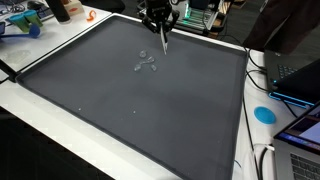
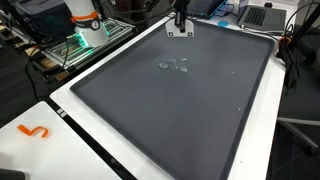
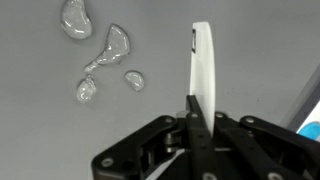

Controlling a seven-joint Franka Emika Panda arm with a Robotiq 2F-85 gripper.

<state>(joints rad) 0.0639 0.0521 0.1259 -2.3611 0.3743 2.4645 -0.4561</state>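
My gripper (image 3: 197,108) is shut on a thin white flat piece (image 3: 202,62), seen edge on in the wrist view and sticking out past the fingertips. In both exterior views the gripper (image 1: 162,27) (image 2: 180,24) hangs over the far part of a large dark grey mat (image 1: 110,100) (image 2: 180,120), with the white piece (image 1: 164,40) (image 2: 180,33) dangling below it, several centimetres above the mat. Several small clear water puddles (image 3: 112,45) (image 1: 145,64) (image 2: 175,66) lie on the mat a short way nearer the mat's middle than the piece, apart from it.
The mat lies on a white table (image 2: 60,140). An orange hook-shaped thing (image 1: 90,15) (image 2: 35,131) lies off the mat. A blue disc (image 1: 264,113), laptops (image 1: 300,75) and cables line one side. A white and orange device (image 2: 85,20) stands beyond another side.
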